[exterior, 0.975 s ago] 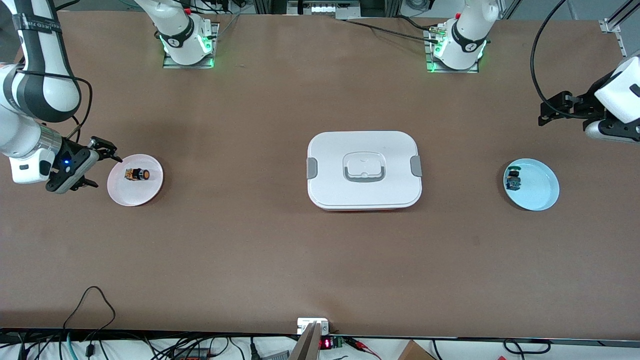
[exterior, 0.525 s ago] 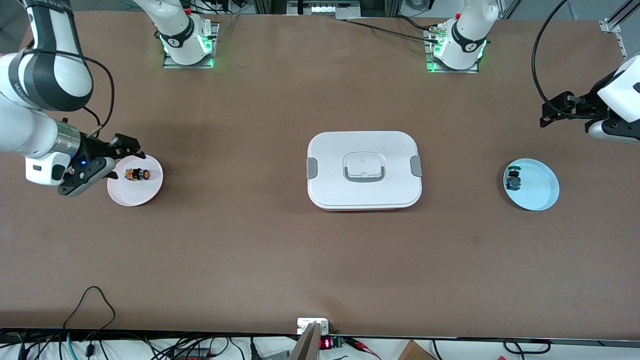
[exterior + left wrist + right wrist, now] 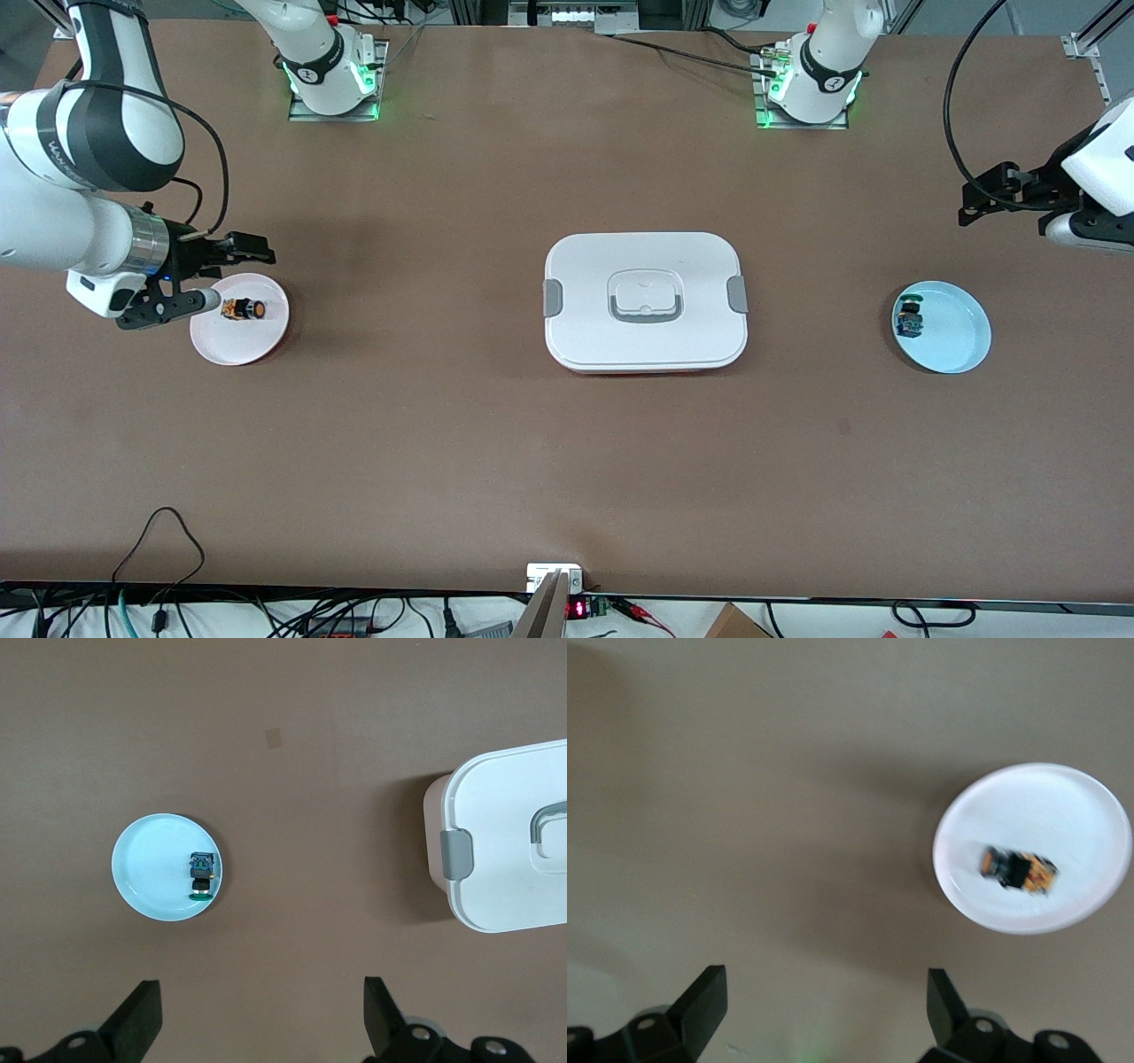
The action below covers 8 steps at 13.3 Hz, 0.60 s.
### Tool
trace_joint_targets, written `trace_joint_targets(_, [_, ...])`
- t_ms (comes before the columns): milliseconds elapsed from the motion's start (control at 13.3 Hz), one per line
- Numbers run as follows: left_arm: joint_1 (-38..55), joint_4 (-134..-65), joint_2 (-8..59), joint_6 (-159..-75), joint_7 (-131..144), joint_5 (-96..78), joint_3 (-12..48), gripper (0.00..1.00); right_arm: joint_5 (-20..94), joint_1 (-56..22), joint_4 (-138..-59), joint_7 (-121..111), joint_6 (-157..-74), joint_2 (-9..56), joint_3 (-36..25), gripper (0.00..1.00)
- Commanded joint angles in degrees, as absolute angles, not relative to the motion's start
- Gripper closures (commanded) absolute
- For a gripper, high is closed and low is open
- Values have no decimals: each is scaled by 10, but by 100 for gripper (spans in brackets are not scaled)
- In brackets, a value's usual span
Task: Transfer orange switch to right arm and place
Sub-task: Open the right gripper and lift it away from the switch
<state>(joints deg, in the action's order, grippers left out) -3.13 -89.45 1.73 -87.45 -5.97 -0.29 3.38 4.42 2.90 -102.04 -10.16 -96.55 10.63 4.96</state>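
Observation:
The orange switch [image 3: 242, 309] lies on its side on a pale pink plate [image 3: 232, 346] toward the right arm's end of the table. My right gripper [image 3: 239, 279] hangs open over that plate's rim with nothing between its fingers. In the right wrist view the orange switch [image 3: 1019, 871] and its plate [image 3: 1063, 811] sit off to one side of the open right gripper [image 3: 826, 997]. My left gripper [image 3: 983, 195] waits open and empty above the table at the left arm's end; in its wrist view the left gripper [image 3: 263, 1010] holds nothing.
A white lidded box [image 3: 585, 266] stands mid-table, also seen as the box [image 3: 505, 904]. A light blue plate [image 3: 952, 341] with a small blue-green switch [image 3: 908, 319] lies at the left arm's end. The left wrist view shows that plate [image 3: 146, 877] and switch [image 3: 203, 873].
My right arm has swung toward the table's middle, carrying its open gripper from beside the pink plate to over its rim. The left arm has barely moved.

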Motion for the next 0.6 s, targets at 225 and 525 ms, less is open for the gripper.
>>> trace_joint_targets(225, [-35,-889,12,-869,-63,7,33,0,-90,13,-919,-58,-903,95,46,0])
trace_joint_targets(525, [-48,-895,11,-872,-64,6,33,0,-14,19,-894,-40,-909,84,38,0])
